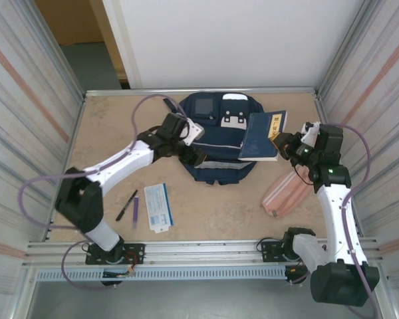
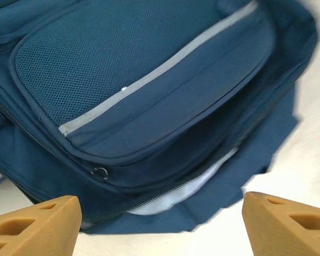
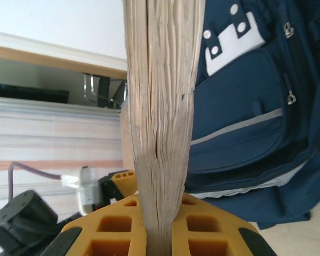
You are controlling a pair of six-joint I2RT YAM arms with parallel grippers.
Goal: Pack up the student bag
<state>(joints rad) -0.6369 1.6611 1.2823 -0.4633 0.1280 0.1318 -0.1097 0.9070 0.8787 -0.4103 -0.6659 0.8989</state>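
Your right gripper (image 1: 278, 141) pinches the book (image 1: 261, 133) at the backpack's (image 1: 211, 136) three o'clock; your left gripper (image 2: 160, 221) hangs, jaws spread, at its eight o'clock.

Table layout as inspected.
The student bag (image 1: 216, 143) lay at the middle of the table's (image 1: 219, 222) far edge, with a book (image 1: 263, 136) over its right side. A pouch (image 1: 286, 193) lay near the right edge. Toward the front-left corner, a pen (image 1: 126, 205) and a second pen (image 1: 135, 209) lay just left of a booklet (image 1: 159, 207).
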